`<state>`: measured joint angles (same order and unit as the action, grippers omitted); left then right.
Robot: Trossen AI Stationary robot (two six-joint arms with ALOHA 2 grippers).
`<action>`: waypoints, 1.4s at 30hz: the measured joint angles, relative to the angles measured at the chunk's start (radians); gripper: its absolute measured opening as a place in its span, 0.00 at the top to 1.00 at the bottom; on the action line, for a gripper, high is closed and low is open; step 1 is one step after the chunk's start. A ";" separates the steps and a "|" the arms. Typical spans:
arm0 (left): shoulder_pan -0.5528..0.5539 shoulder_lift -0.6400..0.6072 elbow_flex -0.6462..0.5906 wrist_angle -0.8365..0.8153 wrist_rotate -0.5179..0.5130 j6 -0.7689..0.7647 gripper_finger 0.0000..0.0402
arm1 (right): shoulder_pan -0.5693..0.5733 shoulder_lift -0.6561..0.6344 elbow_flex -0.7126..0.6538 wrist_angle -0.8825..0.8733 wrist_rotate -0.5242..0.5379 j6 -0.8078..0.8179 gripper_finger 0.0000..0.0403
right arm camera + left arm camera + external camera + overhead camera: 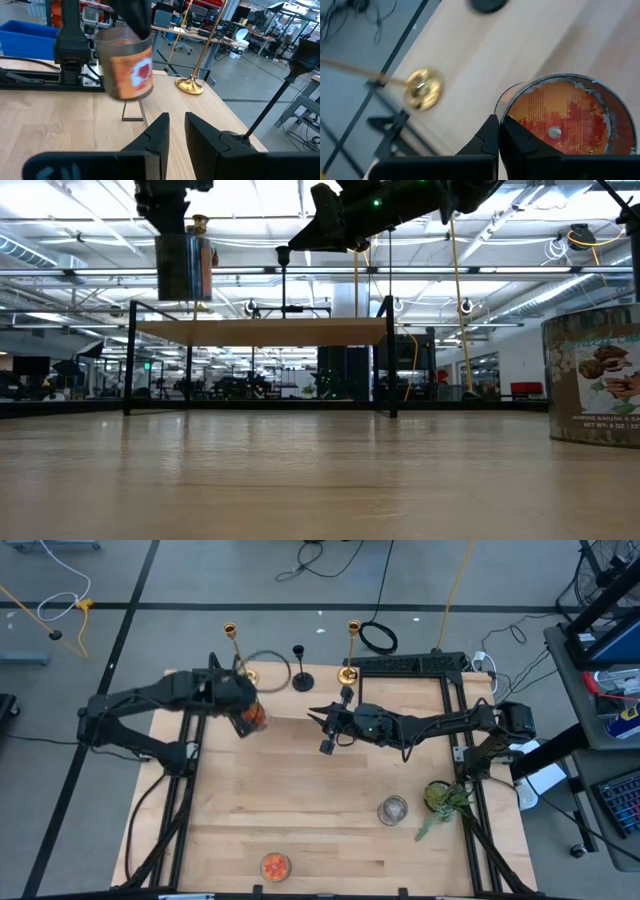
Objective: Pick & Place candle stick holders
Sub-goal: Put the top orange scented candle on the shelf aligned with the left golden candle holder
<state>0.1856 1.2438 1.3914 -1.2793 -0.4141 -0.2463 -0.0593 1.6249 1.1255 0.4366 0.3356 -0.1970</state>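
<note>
Two gold candle stick holders (232,650) (350,652) and a shorter black one (302,670) stand on their round bases at the table's far edge. My left gripper (245,712) is just in front of the left gold holder and is shut on a glass candle jar (560,125) with an orange label, not on a holder. The jar is raised high in the low view (185,265). My right gripper (322,730) hovers in front of the right gold holder and the black one, with a narrow gap between its fingers (176,120), and is empty. My left gripper pinches the jar's rim wall (503,116) between its two fingers, one finger inside the jar and one outside. The fingers come from above, pointing down. The jar hangs below them, about upright and lifted clear of the table (127,65).
Toward the near right of the table stand a clear glass jar (392,810) and a small green plant (445,798). Another orange jar (275,865) stands at the near edge. A cable loop on my left arm sticks out near the left gold holder. A printed can (595,380) is close to the low camera.
</note>
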 joint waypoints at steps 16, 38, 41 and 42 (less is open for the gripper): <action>0.335 -0.003 0.000 0.010 0.068 0.087 0.99 | 0.000 0.000 0.000 0.000 0.000 0.001 0.86; 0.432 -0.001 -0.084 0.118 0.148 0.144 0.90 | 0.000 0.000 0.000 0.000 -0.001 0.001 0.86; 0.432 -0.001 -0.084 0.118 0.140 0.146 0.90 | 0.000 0.000 0.000 0.000 -0.001 0.001 0.86; 0.432 -0.001 -0.084 0.118 0.134 0.147 0.90 | 0.000 0.000 0.000 0.000 -0.001 0.001 0.86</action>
<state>0.6174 1.2430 1.3071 -1.1610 -0.2799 -0.0990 -0.0593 1.6249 1.1252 0.4362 0.3347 -0.1955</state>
